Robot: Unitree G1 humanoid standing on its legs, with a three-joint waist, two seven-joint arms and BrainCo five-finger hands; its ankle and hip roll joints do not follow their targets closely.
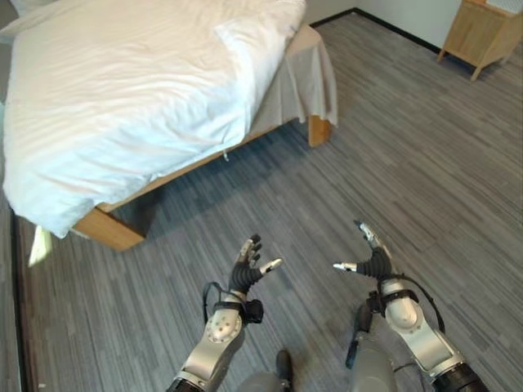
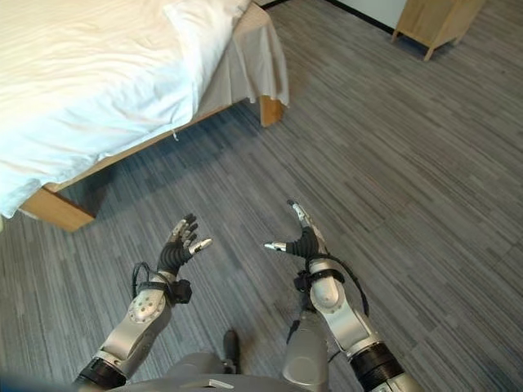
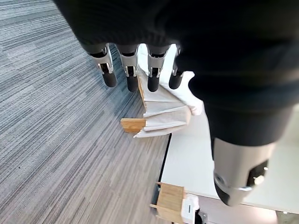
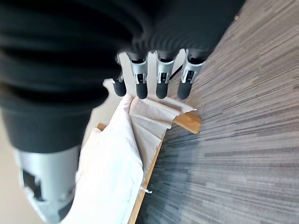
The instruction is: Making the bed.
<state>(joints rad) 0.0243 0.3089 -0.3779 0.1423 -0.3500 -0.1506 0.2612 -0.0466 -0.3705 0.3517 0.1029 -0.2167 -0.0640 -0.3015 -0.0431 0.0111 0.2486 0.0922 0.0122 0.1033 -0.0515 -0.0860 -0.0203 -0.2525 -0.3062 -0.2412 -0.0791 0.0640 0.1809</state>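
Left hand (image 1: 249,265) and right hand (image 1: 369,255): both empty, fingers relaxed and spread, raised over grey striped carpet floor (image 1: 425,147), well apart from bed. White rumpled duvet (image 1: 122,98) lies askew on light wooden bed frame (image 1: 110,231), overhanging near corner; beige sheet (image 1: 315,77) drapes at far corner. Step judged: approach. Advice: close in squarely, pinch duvet hem at two spread points, pull evenly. Light wooden cabinet (image 1: 482,33) far right.
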